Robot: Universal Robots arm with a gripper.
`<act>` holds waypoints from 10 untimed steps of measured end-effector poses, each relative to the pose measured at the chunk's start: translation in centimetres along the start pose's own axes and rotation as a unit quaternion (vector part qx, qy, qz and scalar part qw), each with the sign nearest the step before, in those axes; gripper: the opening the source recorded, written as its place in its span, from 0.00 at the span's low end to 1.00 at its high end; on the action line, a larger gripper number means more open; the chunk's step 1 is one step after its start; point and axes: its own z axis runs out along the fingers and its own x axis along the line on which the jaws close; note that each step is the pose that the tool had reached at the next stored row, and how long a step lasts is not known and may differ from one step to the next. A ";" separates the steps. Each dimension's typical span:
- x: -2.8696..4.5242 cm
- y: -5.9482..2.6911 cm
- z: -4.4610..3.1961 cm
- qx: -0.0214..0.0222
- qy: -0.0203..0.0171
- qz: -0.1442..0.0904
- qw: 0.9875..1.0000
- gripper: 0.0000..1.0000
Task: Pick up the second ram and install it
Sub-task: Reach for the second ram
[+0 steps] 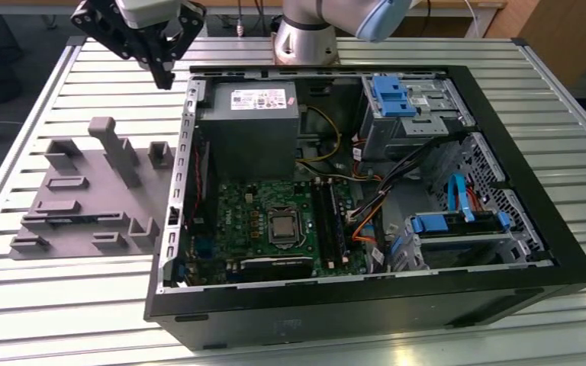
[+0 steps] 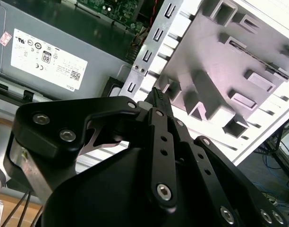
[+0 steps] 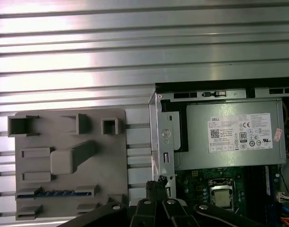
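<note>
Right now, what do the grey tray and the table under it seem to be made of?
Tray: probably plastic, matte grey; its surface is dull and even, with blocky moulded pegs. Table: likely aluminium, bare silver; its long ribbed slats throw bright streaks of light.

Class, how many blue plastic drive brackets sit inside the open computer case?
2: the far blue bracket at the back, the near blue bracket toward the front, both on the exterior view's right. Others may be hidden.
</note>
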 end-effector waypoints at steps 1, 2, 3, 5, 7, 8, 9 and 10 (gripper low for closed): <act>0.12 -0.01 0.00 0.000 0.000 0.000 1.000 0.11; 0.24 -0.02 0.00 0.000 0.000 0.000 1.000 0.11; 0.37 -0.03 0.00 0.000 0.000 0.000 1.000 0.11; 0.62 -0.05 0.00 0.000 0.000 0.000 1.000 0.11; 0.91 -0.09 0.00 0.000 0.000 0.000 1.000 0.11; 1.04 -0.11 0.01 0.000 0.000 0.000 1.000 0.11; 1.15 -0.14 0.01 0.000 0.000 0.000 1.000 0.11; 1.22 -0.19 0.01 0.000 0.000 0.000 1.000 0.11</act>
